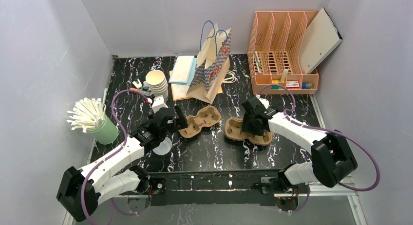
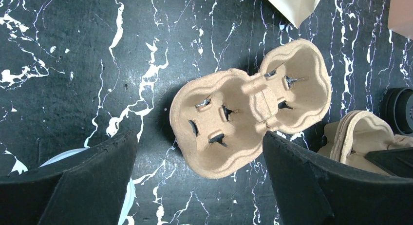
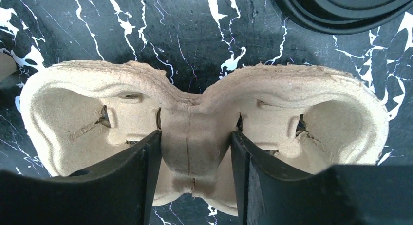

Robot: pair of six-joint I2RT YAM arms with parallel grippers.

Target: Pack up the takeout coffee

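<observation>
Black marble tabletop [image 1: 214,154] has bare room along the near edge. Left gripper [image 2: 198,152] hangs wide open over the left carrier [image 2: 292,84]; right gripper [image 3: 195,137] pinches the center ridge of the right carrier [image 3: 311,118]. I can spot the coffee cup's black lid by the right carrier.

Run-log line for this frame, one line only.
left pincer open near left carrier | right pincer astride centre ridge of right carrier, grip unconfirmed | left empty

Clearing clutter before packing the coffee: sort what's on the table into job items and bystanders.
Job: left cup carrier, right cup carrier, paper bag, coffee cup.
Lying about: stacked cups, straw holder, file rack.
</observation>
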